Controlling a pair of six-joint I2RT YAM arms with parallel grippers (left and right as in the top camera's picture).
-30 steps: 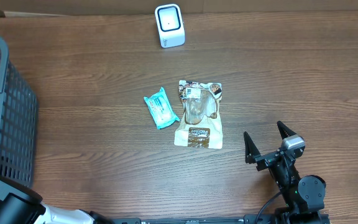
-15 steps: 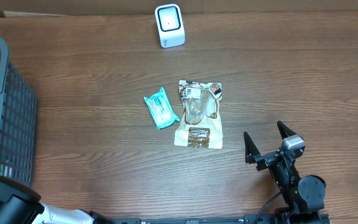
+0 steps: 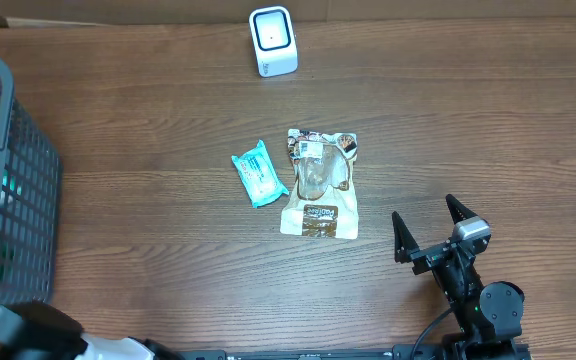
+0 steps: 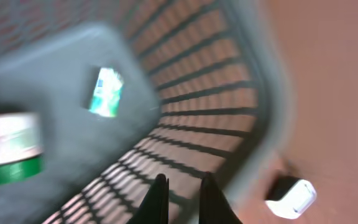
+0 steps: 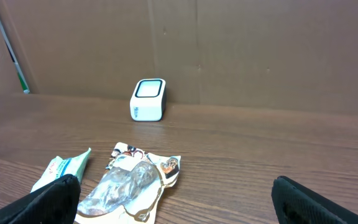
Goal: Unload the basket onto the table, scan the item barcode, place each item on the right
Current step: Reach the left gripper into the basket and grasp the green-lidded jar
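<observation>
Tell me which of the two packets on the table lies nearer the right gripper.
The larger beige pouch with the clear window; the small teal packet lies beyond it, farther from the right gripper.

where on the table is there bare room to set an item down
Bare wood between the basket and the teal packet, and from the snack pouch right to the table edge. Crowded only mid-table, where packet and pouch lie close together.
</observation>
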